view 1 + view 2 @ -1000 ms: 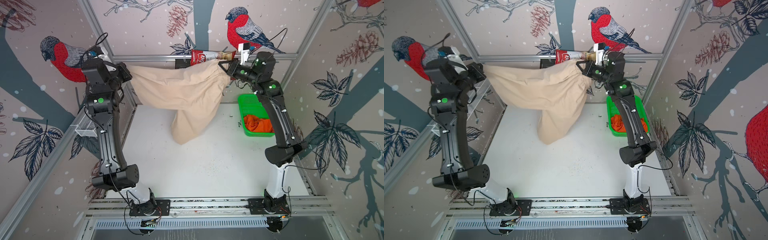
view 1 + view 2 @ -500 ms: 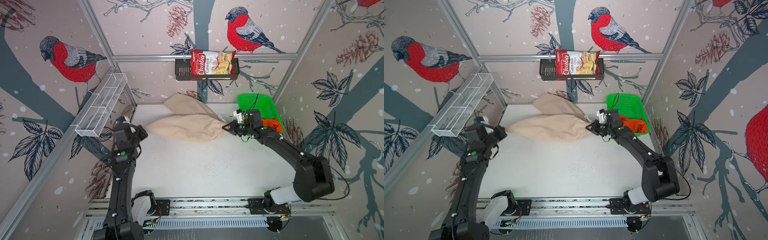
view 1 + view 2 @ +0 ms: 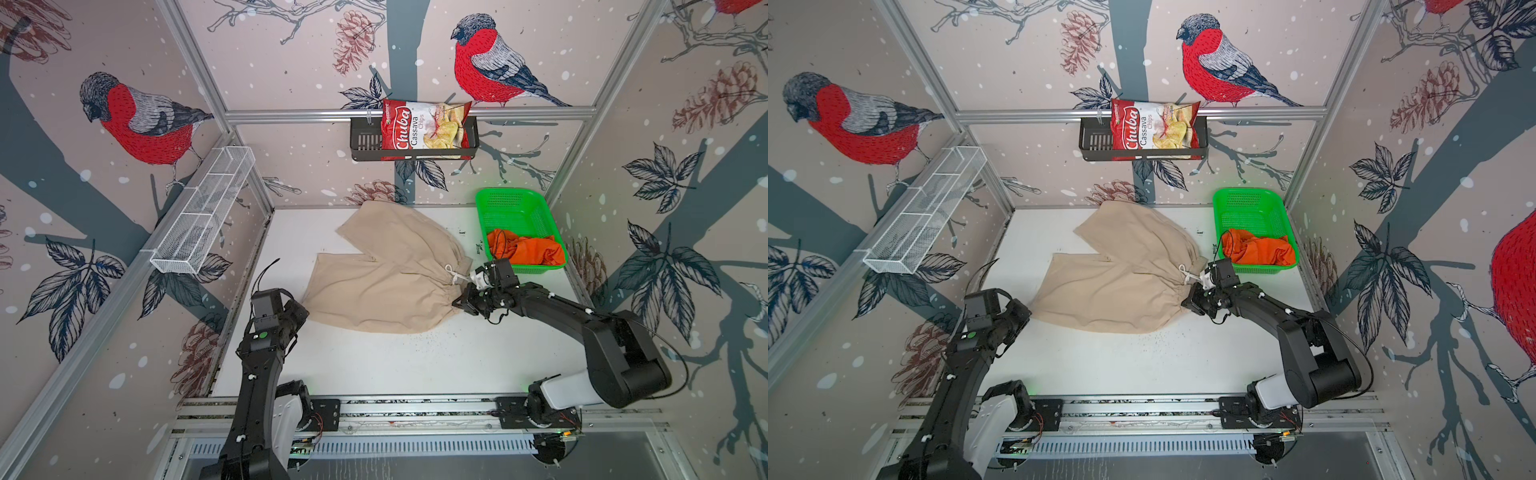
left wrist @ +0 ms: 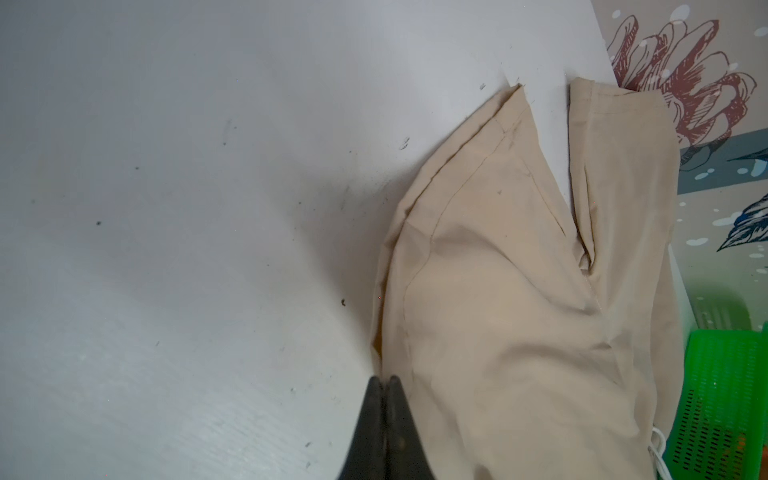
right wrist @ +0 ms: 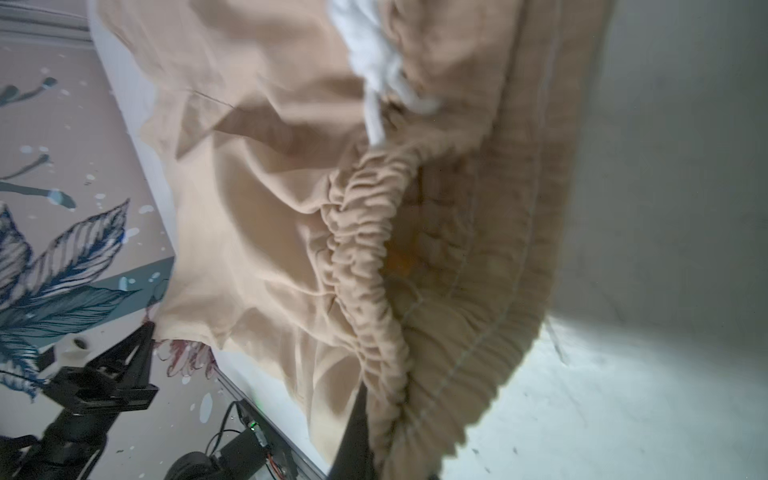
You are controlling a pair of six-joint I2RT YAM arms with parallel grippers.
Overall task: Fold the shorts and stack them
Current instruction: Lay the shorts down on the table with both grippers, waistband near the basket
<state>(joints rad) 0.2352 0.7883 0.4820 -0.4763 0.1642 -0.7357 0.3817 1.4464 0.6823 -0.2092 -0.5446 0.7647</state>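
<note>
A: Where is everything?

B: The beige shorts (image 3: pixel 386 286) lie spread on the table (image 3: pixel 415 365) in the middle of both top views. Their legs fan toward the upper left and the waistband (image 5: pixel 365 257) points right. The orange shorts (image 3: pixel 525 251) sit bunched in the green basket (image 3: pixel 515 203) at the upper right, so that pair is not yet begun.

A: And the claws?

B: The right claw (image 3: pixel 457 302), at centre right, is clamped on the gathered waistband. Its wrist view shows the elastic bunched against one dark finger. The left claw (image 4: pixel 385 380), at the lower left of the cloth, has its fingers pressed together at the hem corner of the nearer leg. The cloth draws to a point there, so I judge it is pinched.

A: So what is the step?

B: Laying the pair flat before the first fold, I'd say. To do it well, keep both grips low to the table and draw them gently apart until the near edge lies straight. Don't lift, or the cloth will sag and crease.

A: Anything to watch?

B: The far leg splays toward the back wall, so it needs bringing over the near one squarely. The white drawstring (image 3: pixel 453 272) lies loose just beside the right claw and could snag. Let go only once the waistband has settled flat.
</note>
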